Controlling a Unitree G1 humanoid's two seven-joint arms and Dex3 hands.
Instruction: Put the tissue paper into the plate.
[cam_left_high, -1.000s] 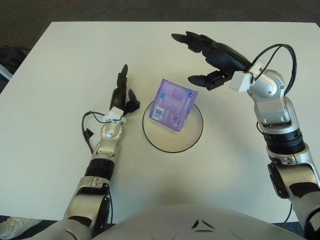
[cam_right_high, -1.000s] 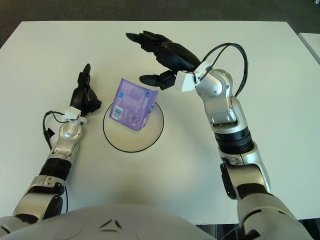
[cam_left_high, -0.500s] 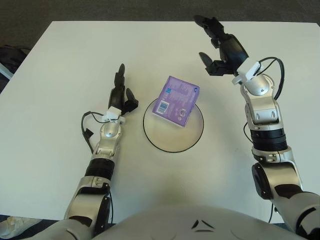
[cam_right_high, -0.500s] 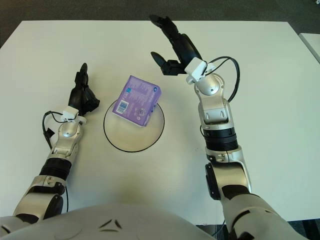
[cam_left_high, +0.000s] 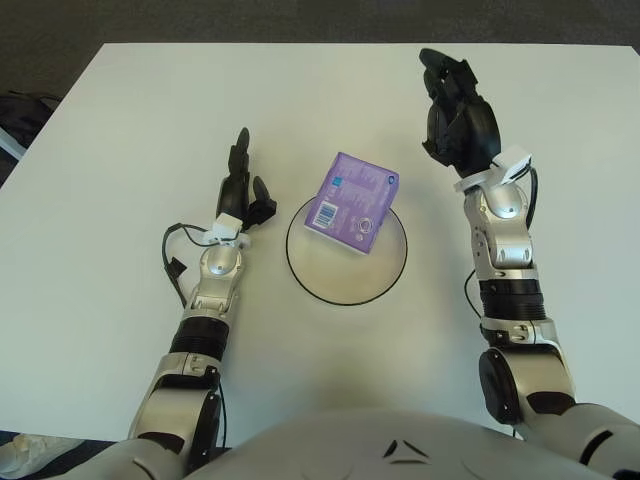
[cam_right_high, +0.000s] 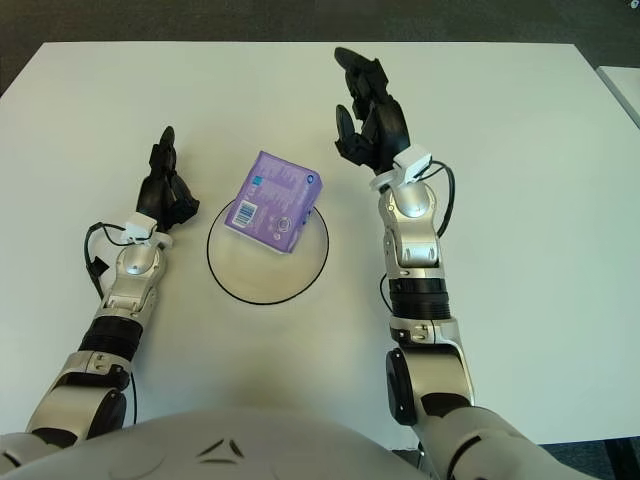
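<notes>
Purple and glossy, the tissue pack (cam_left_high: 354, 203) sits on the far part of the plate (cam_left_high: 340, 290), which lies near the middle of the white table (cam_left_high: 110, 330). From my seat it looks as if the pack's far edge overhangs the black rim toward the table's far edge, though I cannot tell whether it lies flat or tilts against the rim.

My right hand (cam_left_high: 458, 122) is lifted clear on the plate's right side, toward the far right corner, fingers loosely spread and holding nothing. My left hand (cam_left_high: 243, 194) shows just beside the plate's left rim, fingers extended together and pointing at the far edge, also empty.

What worries me: if the pack is only propped on the rim, a bump to the table or a careless sweep of either hand could tip it off the plate's far side. The plate itself looks light; a nudge from the left hand, so close to it, could slide it.

As for writing, I make out a white barcode label and small print on the wrapper, but no brand I can read.
</notes>
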